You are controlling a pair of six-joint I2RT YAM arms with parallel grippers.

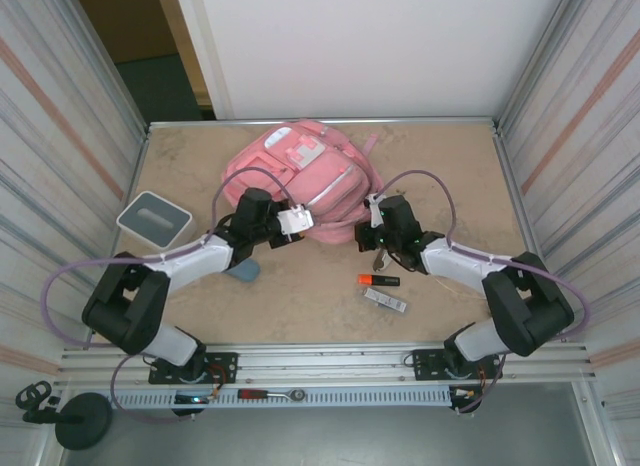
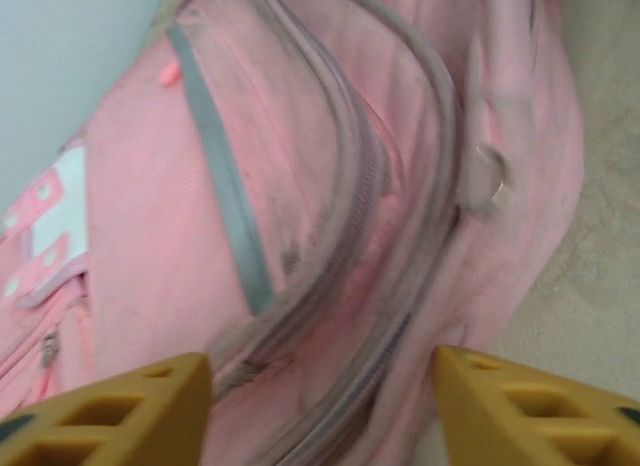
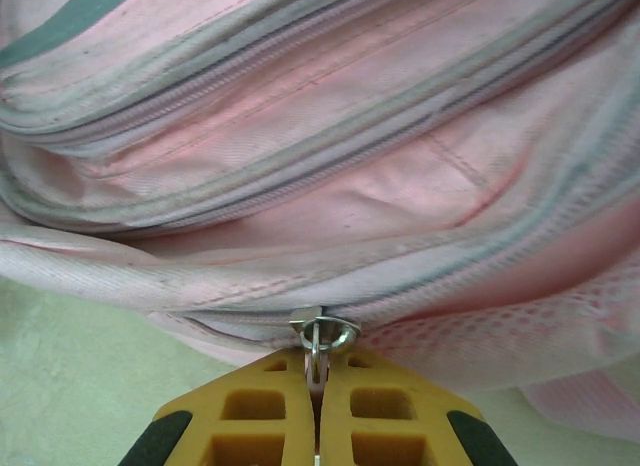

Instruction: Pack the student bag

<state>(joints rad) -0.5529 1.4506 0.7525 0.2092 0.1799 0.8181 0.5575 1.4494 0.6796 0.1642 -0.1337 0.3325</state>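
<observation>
So, nearest: flat silvery bar and orange-capped black marker on mottled beige table.
Right gripper: ribbed yellow fingers pinched shut on metal zipper ring.
Left gripper: fingers wide apart, nothing between them, over the bag.
Student bag: soft pink fabric, grey zip lines, white patch; lies flat at table centre, toward the far edge.

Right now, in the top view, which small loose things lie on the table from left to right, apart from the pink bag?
grey box → blue object → orange marker → silvery bar
</observation>
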